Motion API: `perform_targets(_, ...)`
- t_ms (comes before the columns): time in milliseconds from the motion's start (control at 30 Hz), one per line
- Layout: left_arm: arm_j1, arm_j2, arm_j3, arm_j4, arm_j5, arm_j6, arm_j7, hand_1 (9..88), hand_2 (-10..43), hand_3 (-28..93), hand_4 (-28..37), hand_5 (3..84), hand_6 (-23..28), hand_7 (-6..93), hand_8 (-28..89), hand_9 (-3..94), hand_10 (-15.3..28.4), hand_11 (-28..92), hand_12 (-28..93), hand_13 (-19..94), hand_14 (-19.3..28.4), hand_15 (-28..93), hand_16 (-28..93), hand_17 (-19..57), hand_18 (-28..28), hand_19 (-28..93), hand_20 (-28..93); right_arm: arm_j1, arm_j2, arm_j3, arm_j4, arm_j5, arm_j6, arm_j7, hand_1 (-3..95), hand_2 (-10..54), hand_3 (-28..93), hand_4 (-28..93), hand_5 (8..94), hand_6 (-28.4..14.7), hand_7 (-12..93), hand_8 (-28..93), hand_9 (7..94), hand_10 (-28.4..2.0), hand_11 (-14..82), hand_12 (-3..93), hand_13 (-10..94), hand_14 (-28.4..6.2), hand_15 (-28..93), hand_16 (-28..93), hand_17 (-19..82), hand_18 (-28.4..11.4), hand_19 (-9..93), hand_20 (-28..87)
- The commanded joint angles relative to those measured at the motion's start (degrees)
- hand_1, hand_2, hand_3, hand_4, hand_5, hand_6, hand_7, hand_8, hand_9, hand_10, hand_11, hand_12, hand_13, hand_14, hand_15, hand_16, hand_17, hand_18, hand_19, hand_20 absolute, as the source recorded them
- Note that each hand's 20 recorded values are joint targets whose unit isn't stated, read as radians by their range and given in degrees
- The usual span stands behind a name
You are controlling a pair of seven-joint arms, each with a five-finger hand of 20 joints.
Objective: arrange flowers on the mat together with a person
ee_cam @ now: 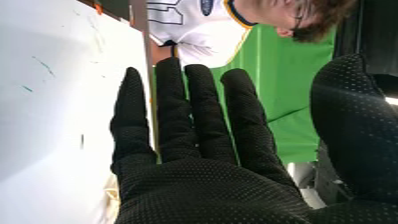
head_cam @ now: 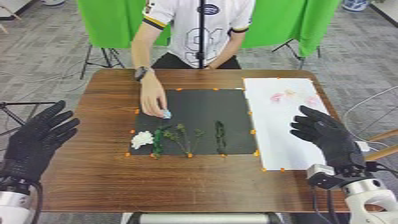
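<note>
In the head view, my left hand (head_cam: pixel 40 137) is at the table's left edge, fingers straight. My right hand (head_cam: pixel 322 132) is over the right side of the white sheet (head_cam: pixel 280 127), fingers relaxed and holding nothing. The right wrist view has my right hand (ee_cam: pixel 204 175) with fingers extended. On the dark mat (head_cam: pixel 204 107) lie a white flower (head_cam: pixel 142 139) at the near left corner, green stems (head_cam: pixel 159 140) beside it, a branching sprig (head_cam: pixel 185 137) and a dark green stem (head_cam: pixel 220 136). A person's hand (head_cam: pixel 154 100) holds a small light-blue flower (head_cam: pixel 166 114) at the mat's left side.
Pale pink flowers (head_cam: pixel 289 96) lie on the far part of the white sheet. Orange tabs (head_cam: pixel 252 131) line the edges of mat and sheet. Brown wooden table (head_cam: pixel 169 185) extends nearest the robot. The person's arm reaches across the far left of the table.
</note>
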Motion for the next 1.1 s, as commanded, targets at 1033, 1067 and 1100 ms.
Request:
perform_targets(1033, 1.36, -0.01, -0.66, -0.09, 0.2, 0.42, -0.23, 24.1, -1.7, 70, -26.3, 33.0, 4.1, 14.9, -8, 29.0, 12.6, 17, 20, 23, 15.2, 27, 4, -8.1, 22.8, 44, 12, 12.53, 21.86, -8.16, 14.11, -57.82, 26.57, 0.08, 30.4, -9.5, 80, -28, 43.5, -1.4, 31, -16, 48.9, -10.7, 23.8, 22.6, 45, -8.7, 44, 22, 18, -18.1, 60, 39)
perform_targets(1067, 1.39, 0.0, -0.61, -0.05, 0.22, 0.39, -0.03, 24.1, -1.7, 70, -26.3, 33.0, 4.1, 14.9, -8, 29.0, 12.6, 17, 20, 23, 15.2, 27, 4, -8.1, 22.8, 44, 12, 13.24, 22.39, -8.8, 15.19, -60.65, 27.21, 1.05, 29.9, -9.5, 81, -28, 41.7, -1.5, 30, -16, 47.1, -10.1, 21.6, 22.0, 43, -8.9, 42, 21, 18, -17.9, 59, 38)
perform_targets(1100, 1.37, 0.05, -0.59, -0.06, 0.21, 0.44, -0.07, 24.1, -1.7, 70, -26.3, 33.0, 4.1, 14.9, -8, 29.0, 12.6, 17, 20, 23, 15.2, 27, 4, -8.1, 22.8, 44, 12, 13.84, 22.95, -9.3, 16.18, -63.21, 27.22, 1.89, 29.4, -9.5, 81, -28, 40.3, -1.6, 30, -16, 45.3, -9.3, 19.6, 21.5, 42, -8.6, 40, 21, 18, -17.9, 59, 38)
